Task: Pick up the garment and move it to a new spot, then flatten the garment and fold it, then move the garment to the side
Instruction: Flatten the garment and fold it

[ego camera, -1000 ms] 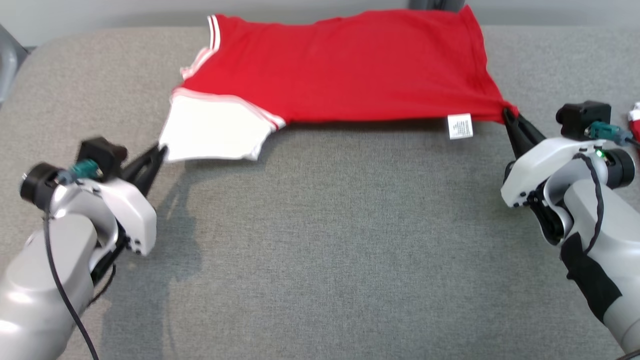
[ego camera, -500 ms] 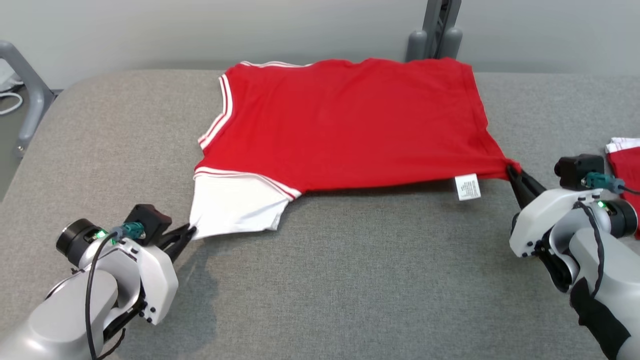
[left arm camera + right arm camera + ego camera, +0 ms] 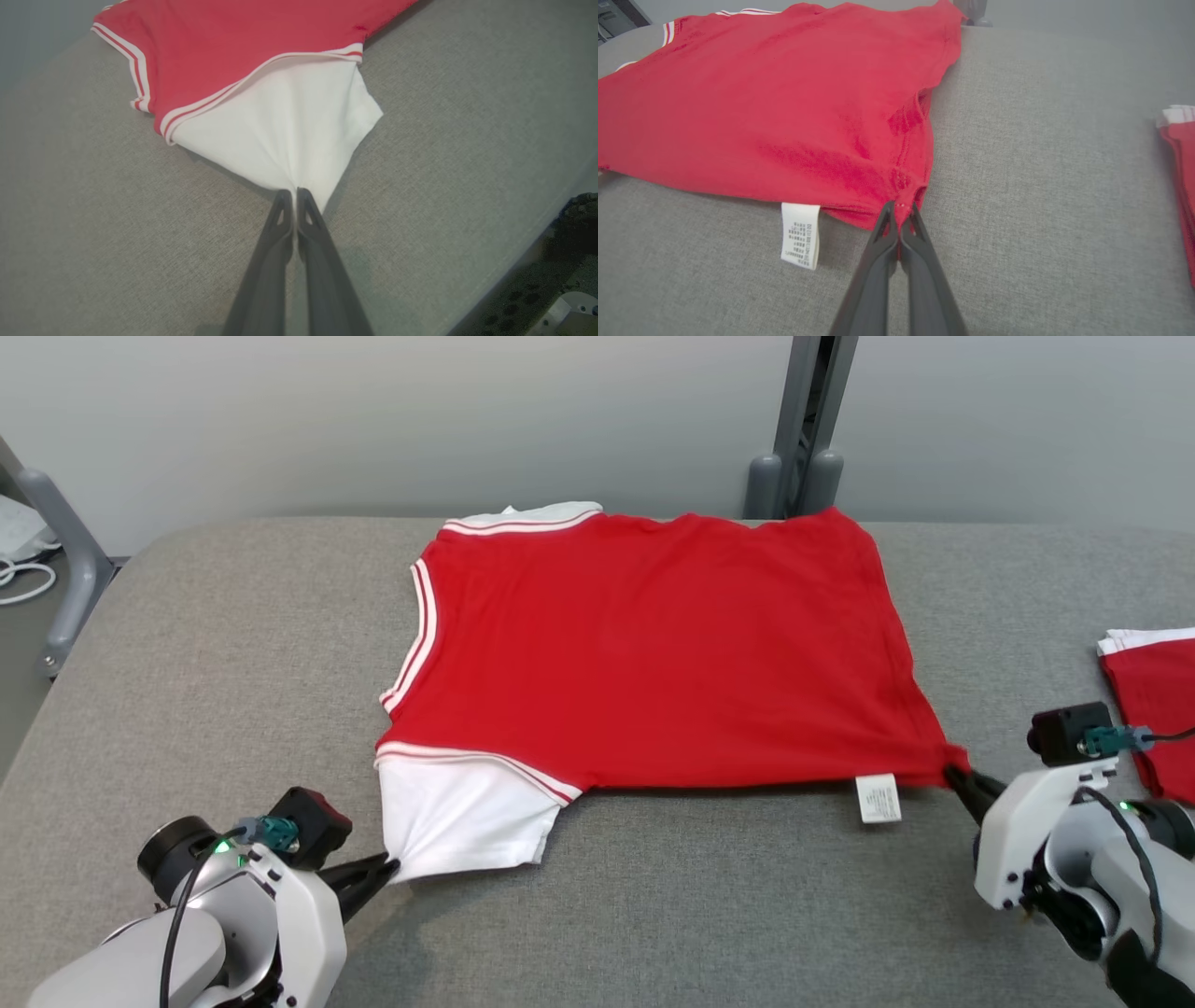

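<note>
The garment (image 3: 653,653) is a red shirt with white sleeves and red-and-white trim, spread nearly flat across the grey padded table (image 3: 653,915). My left gripper (image 3: 392,870) is shut on the tip of the near white sleeve (image 3: 467,817), which the left wrist view shows gathered into the gripper (image 3: 293,191). At the near right, my right gripper (image 3: 952,773) is shut on the red hem corner (image 3: 901,205), with the white care label (image 3: 878,799) hanging just left of it. The garment (image 3: 761,107) is pulled taut between both grips.
A second folded red and white garment (image 3: 1148,700) lies at the table's right edge. A grey post (image 3: 803,420) rises behind the table's far edge. A grey frame leg (image 3: 65,560) stands at the far left. The near half of the table lies bare.
The camera has tilted, showing more of the far wall. Both grippers have drawn back toward me with the sleeve and hem corner in them, dragging the garment nearer across the table.
</note>
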`<state>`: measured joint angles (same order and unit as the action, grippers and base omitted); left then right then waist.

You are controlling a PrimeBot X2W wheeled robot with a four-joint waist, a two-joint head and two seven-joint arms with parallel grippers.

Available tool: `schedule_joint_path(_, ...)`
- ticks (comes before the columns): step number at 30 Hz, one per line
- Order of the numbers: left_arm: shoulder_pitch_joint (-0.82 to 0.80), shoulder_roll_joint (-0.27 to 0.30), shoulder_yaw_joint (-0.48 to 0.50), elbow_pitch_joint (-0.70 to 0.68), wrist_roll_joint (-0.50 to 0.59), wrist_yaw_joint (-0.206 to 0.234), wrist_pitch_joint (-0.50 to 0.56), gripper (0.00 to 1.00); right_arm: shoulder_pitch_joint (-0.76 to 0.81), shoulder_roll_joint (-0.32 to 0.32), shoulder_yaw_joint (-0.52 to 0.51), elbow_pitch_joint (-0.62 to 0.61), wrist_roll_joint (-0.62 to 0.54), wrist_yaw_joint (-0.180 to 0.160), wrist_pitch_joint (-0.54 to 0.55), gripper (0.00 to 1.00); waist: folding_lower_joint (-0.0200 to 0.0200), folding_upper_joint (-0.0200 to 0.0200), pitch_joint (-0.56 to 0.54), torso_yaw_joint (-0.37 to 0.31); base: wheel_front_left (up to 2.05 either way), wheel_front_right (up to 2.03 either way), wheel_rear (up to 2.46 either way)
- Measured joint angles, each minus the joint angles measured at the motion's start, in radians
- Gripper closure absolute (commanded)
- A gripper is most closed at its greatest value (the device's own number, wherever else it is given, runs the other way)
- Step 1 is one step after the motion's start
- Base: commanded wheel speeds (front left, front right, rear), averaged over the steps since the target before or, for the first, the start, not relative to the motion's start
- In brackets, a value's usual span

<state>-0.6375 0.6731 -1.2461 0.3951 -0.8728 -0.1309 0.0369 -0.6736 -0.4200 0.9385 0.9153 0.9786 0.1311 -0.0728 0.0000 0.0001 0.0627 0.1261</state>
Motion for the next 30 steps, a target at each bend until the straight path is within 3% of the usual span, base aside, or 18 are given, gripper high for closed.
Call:
schedule_joint_path(15,0.097,0.160,-0.032,-0.332,-0.117,0.000,0.209,1.00,0.110,-0.216,0.109,-0.240,0.222,0.000,0.307,1.00,0.0000,0.0000,-0.074,-0.028,0.00,0.00,0.00)
schedule_joint_path(20,0.129,0.220,-0.033,-0.408,-0.155,0.002,0.284,1.00,0.141,-0.255,0.118,-0.269,0.270,0.000,0.395,1.00,-0.0001,0.0000,-0.091,-0.031,0.00,0.00,0.00)
schedule_joint_path(30,0.179,0.292,-0.033,-0.569,-0.208,0.057,0.356,1.00,0.202,-0.301,0.111,-0.324,0.306,0.000,0.517,1.00,0.0000,0.0000,-0.097,-0.030,0.00,0.00,0.00)
